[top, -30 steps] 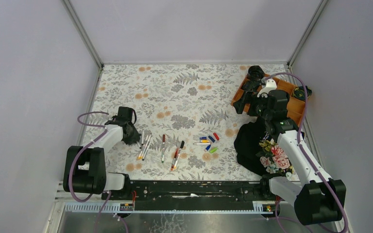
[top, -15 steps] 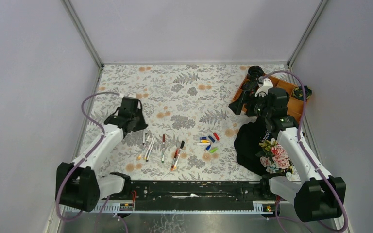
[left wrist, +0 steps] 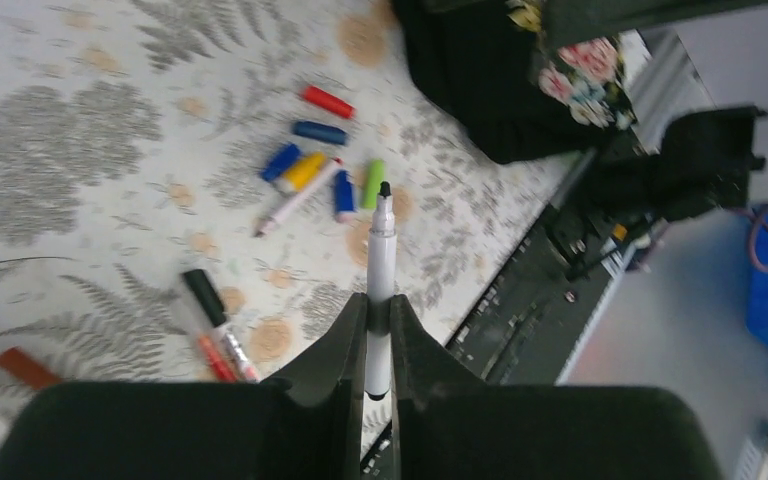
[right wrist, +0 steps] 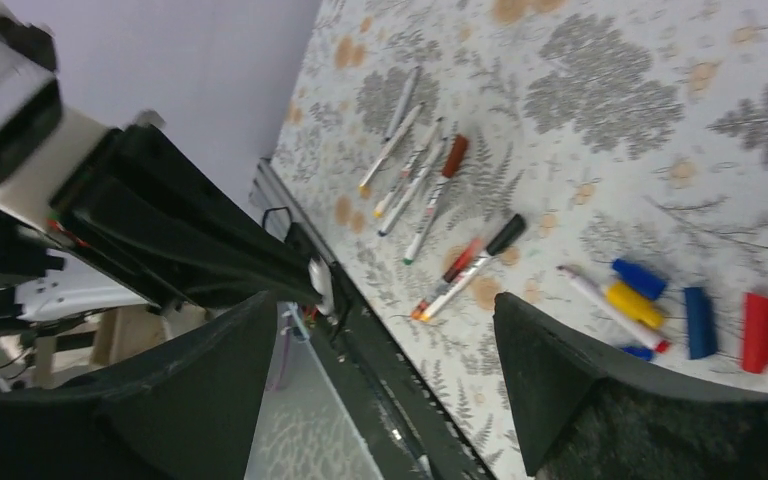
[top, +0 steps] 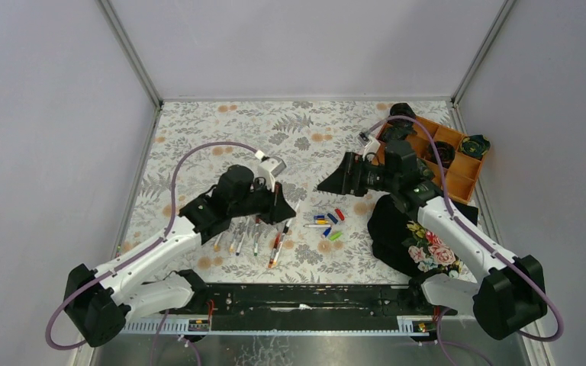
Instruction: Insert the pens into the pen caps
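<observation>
My left gripper [left wrist: 380, 305] is shut on a white pen [left wrist: 381, 255] with a black tip and holds it above the mat, tip pointing at the pen caps. It hangs between the loose pens [top: 255, 238] and the caps in the top view [top: 278, 206]. The caps lie in a cluster [top: 328, 221]: red [left wrist: 327, 101], blue [left wrist: 319, 132], yellow [left wrist: 303, 171], green [left wrist: 372, 184]. A white pen with a red tip [left wrist: 298, 197] lies among them. My right gripper [top: 332, 183] is open and empty, raised above the mat behind the caps [right wrist: 385, 300].
A black flowered bag [top: 408, 229] lies right of the caps. An orange tray [top: 458, 164] with dark items stands at the back right. More pens [right wrist: 400, 150] lie in a row on the left. A black-capped pen [right wrist: 480, 262] lies near the front rail [top: 305, 297].
My left gripper has swung right from the left end of the pen row to between the pens and the caps. My right gripper has moved left from the tray toward the caps.
</observation>
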You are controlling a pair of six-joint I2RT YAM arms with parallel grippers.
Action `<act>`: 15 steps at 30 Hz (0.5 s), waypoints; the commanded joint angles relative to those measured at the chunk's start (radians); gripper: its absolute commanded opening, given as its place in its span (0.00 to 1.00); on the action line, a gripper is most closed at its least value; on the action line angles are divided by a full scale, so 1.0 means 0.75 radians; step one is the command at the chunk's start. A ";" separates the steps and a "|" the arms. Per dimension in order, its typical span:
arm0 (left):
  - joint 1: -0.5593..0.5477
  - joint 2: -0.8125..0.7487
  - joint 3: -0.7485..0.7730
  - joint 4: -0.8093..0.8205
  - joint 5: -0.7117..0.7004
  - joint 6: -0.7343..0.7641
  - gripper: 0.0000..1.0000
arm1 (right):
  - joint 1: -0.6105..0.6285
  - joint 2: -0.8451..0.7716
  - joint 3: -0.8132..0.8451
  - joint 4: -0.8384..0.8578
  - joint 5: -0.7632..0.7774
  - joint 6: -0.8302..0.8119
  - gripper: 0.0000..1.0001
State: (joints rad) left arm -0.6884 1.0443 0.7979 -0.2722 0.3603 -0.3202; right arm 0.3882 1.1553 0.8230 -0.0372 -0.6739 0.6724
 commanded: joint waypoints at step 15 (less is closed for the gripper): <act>-0.177 -0.019 -0.067 0.260 -0.010 -0.153 0.00 | 0.270 0.051 0.021 0.097 -0.016 0.139 0.59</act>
State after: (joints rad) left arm -0.8127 1.0485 0.7551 -0.1535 0.3794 -0.4095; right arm 0.5667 1.2209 0.8207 0.0315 -0.6750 0.7788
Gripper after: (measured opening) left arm 0.067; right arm 0.609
